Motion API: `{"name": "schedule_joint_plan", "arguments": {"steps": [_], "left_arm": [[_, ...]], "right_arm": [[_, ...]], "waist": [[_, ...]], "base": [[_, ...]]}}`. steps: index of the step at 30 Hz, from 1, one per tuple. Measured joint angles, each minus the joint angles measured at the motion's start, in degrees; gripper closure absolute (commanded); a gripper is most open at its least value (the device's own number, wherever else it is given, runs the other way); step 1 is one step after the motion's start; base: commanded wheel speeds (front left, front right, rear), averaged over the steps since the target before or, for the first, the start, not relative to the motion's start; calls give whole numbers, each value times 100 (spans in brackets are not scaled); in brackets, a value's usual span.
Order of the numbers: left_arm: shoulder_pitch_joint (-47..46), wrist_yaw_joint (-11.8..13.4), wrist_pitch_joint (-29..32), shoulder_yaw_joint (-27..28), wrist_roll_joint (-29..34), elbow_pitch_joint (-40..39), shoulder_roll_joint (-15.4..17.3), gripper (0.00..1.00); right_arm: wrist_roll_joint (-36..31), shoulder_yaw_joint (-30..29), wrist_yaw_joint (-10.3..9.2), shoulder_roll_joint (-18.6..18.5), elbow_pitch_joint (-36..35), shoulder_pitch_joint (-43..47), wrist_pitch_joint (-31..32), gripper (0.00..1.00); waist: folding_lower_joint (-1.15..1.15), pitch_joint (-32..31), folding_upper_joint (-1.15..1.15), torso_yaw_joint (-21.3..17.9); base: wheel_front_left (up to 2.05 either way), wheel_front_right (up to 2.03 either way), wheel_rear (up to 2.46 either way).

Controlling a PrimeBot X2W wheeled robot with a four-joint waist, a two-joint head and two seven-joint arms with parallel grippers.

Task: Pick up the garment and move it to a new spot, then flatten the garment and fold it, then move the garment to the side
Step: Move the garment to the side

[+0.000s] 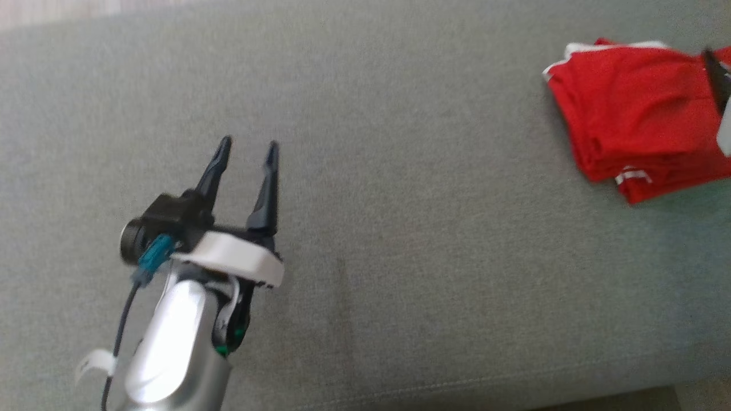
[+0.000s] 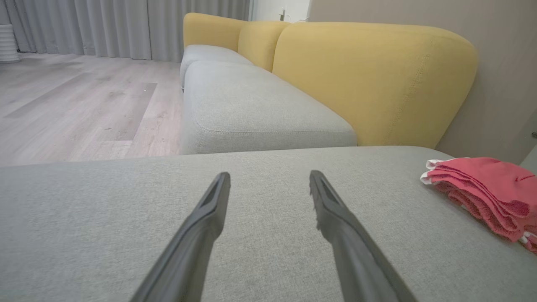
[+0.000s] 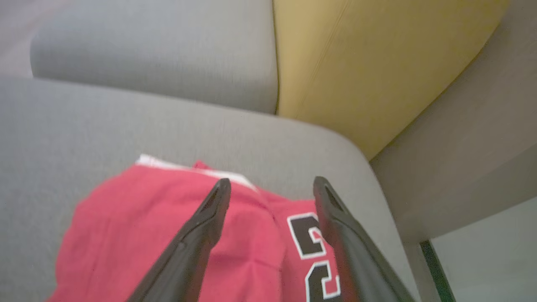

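The red garment (image 1: 634,114) with white trim lies folded in a stack at the right end of the grey cushion (image 1: 400,228). It also shows at the right of the left wrist view as a pink-red folded pile (image 2: 482,188). My right gripper (image 3: 272,186) hangs open just above the garment (image 3: 168,235), its black numbers between and beside the fingers, nothing held. A dark fingertip (image 1: 717,74) of it shows at the head view's right edge. My left gripper (image 1: 248,149) stands open over bare cushion at the lower left, far from the garment.
Yellow backrests (image 2: 369,79) rise behind the grey seat cushions (image 2: 251,105). A beige wall (image 2: 503,84) stands beyond the garment's end. Wooden floor (image 2: 75,100) and grey curtains (image 2: 126,25) lie past the cushion's edge in the left wrist view.
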Motion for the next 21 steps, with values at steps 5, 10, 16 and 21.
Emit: {"name": "schedule_joint_plan", "arguments": {"steps": [5, 10, 16, 21], "left_arm": [[344, 36, 0, 282, -94, -88, 63, 0], [608, 78, 0, 549, -221, -216, 123, 0], [931, 31, 0, 743, -536, -347, 141, 0], [1164, 188, 0, 775, -456, -331, 208, 0]], "right_arm": [[10, -193, 0, 177, -214, -88, -816, 0], [54, -454, 0, 349, -580, 28, -1173, 0], [-57, -1151, 0, 598, -1211, 687, -1308, 0], [-859, -2274, 0, 851, -2005, 1829, -1317, 0]], "waist": [[0, -449, 0, -53], [0, -903, 0, -75], [0, -1274, 0, -43], [0, -1446, 0, 23]], "base": [[0, 0, 0], [0, 0, 0], [0, 0, 0], [0, 0, 0]]}}
